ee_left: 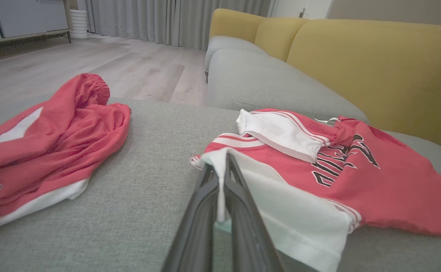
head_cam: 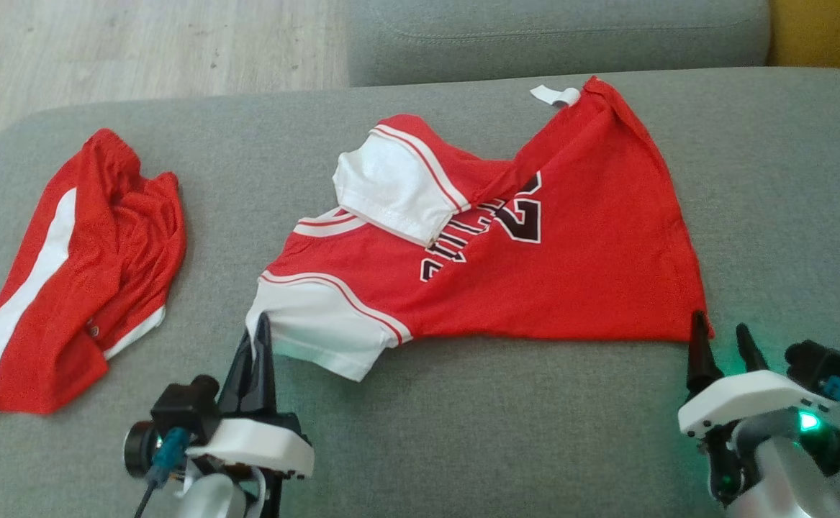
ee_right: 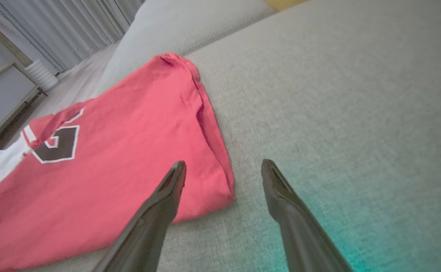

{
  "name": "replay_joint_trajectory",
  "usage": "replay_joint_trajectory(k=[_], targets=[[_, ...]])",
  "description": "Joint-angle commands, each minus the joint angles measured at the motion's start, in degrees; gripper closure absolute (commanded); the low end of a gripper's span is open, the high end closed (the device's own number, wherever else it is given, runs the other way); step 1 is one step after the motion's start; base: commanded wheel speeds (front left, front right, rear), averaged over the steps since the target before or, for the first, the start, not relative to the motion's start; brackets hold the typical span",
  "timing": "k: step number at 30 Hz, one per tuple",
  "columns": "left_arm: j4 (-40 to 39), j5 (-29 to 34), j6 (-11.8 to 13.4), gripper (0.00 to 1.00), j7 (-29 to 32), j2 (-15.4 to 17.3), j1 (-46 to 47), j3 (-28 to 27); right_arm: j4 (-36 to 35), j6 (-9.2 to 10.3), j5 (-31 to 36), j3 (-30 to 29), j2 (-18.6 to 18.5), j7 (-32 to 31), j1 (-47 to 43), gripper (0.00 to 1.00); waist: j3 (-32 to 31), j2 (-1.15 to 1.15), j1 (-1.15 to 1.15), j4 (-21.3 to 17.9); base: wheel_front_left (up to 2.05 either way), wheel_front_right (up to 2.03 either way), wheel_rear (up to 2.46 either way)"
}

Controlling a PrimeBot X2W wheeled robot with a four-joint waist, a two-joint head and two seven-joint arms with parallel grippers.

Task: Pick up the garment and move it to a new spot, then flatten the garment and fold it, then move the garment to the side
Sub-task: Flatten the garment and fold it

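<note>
On grey sofa seat (head_cam: 499,432), red basketball jersey (head_cam: 535,288) lies rumpled — white sleeves, black lettering half hidden under diagonal fold, far sleeve flopped across chest, near sleeve's corner raised, hem side flat.

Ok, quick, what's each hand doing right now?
Left hand: closed on the shirt's white sleeve.
Right hand: open, holding nothing, at the shirt's near corner.

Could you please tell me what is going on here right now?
The robot is working on a red jersey lying rumpled on a grey sofa cushion. Its left gripper has its jaws shut on the jersey's white sleeve edge. Its right gripper hangs with jaws open at the jersey's hem corner, gripping nothing. Some red shorts lie apart to the left.
</note>
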State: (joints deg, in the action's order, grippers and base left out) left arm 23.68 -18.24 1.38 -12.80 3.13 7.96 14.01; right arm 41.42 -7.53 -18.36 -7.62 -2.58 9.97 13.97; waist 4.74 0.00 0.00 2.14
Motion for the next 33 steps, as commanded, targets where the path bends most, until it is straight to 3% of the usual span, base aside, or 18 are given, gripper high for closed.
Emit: replay_joint_trajectory(k=[1, 10, 12, 19, 23, 27, 33], targets=[[-2.16, -0.32, -0.59, 1.00, -1.05, 0.22, 2.23, -1.06, 2.16, 0.04, -1.03, 1.73, -0.30, 0.01, 3.33, 0.00, 0.29, 0.00, 0.00, 0.47, 0.00, 0.00, 0.00], [-3.52, -0.30, -1.11, 1.00, -1.72, 0.16, 2.42, -0.24, 16.75, 0.04, -4.88, 4.74, -0.30, 2.37, 9.84, 0.00, 1.32, 0.00, 0.00, 1.50, 0.00, 0.00, 0.00], [-3.50, -0.31, -1.07, 1.00, -1.80, 0.27, 2.41, -0.33, 19.27, 0.04, -6.04, 6.24, -0.30, 3.08, 11.19, 1.00, 1.36, 0.00, 0.00, 1.52, 0.00, 0.00, 0.00], [-3.63, -2.10, -1.16, 1.00, -1.99, 0.37, 2.10, -1.77, 20.49, 0.04, -5.30, 8.39, -0.30, 4.94, 15.05, 1.00, 0.25, 0.00, 0.00, 0.14, 0.00, 0.00, 0.00], [-5.21, -3.58, -1.92, 1.00, -2.09, 0.43, 2.59, -3.17, 10.93, 0.04, -0.42, 7.11, -0.30, 5.00, 15.14, 1.00, -0.89, 0.00, 0.00, -1.04, 0.00, 0.00, 0.00], [-10.34, -7.18, -4.45, 1.00, -2.15, 0.27, 4.71, -4.70, -2.40, 0.04, 4.61, 7.86, -0.31, 5.01, 14.60, 1.00, -3.16, 0.00, 0.00, -2.21, 0.00, 0.00, 0.00], [-20.81, -10.92, -5.07, 1.00, -1.84, 0.23, 9.99, -7.38, -18.29, 0.04, 5.63, 10.14, -3.06, 0.39, 15.46, 1.00, -6.15, 0.00, 0.00, -3.31, 0.00, 0.00, 0.00]])
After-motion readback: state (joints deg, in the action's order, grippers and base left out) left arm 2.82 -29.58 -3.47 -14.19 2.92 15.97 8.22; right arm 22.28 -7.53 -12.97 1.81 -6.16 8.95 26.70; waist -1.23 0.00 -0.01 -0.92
